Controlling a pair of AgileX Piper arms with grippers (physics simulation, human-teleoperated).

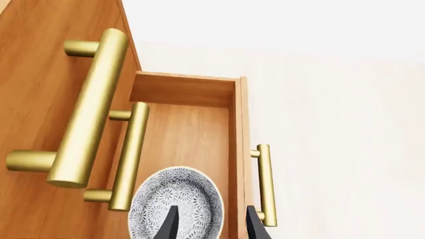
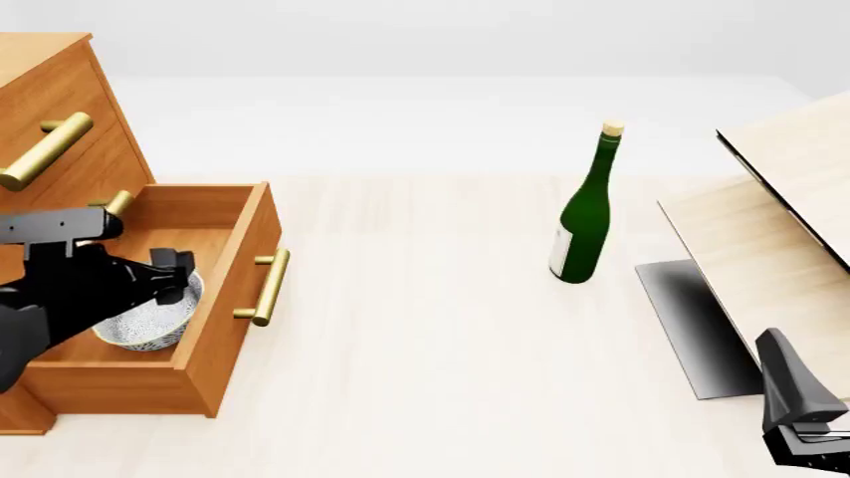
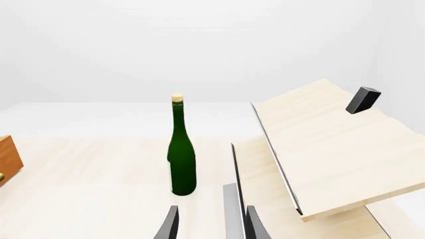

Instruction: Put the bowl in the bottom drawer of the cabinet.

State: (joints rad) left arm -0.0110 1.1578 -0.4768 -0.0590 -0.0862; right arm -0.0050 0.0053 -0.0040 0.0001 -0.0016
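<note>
**Speckled bowl in the drawer, already released**

Wood frames the scene: the bottom drawer (image 2: 199,299) of the cabinet (image 2: 54,110) stands pulled out, and the bowl (image 2: 153,317) sits inside it, upright, near the front wall. By the look of it the main job is all but done — the bowl is where the task wants it. What seems left is for the left end effector (image 1: 211,225), already open, to lift clear; whether the drawer should then be pushed shut, the task does not say.

In the left wrist view the two dark fingers stand apart astride the bowl's rim, one over its inside, one outside; they do not press it. The right end effector (image 3: 211,223) hangs well apart at the table's (image 2: 439,339) near right edge — its fingers spread, nothing between them, the green bottle (image 3: 181,149) ahead of it.
</note>
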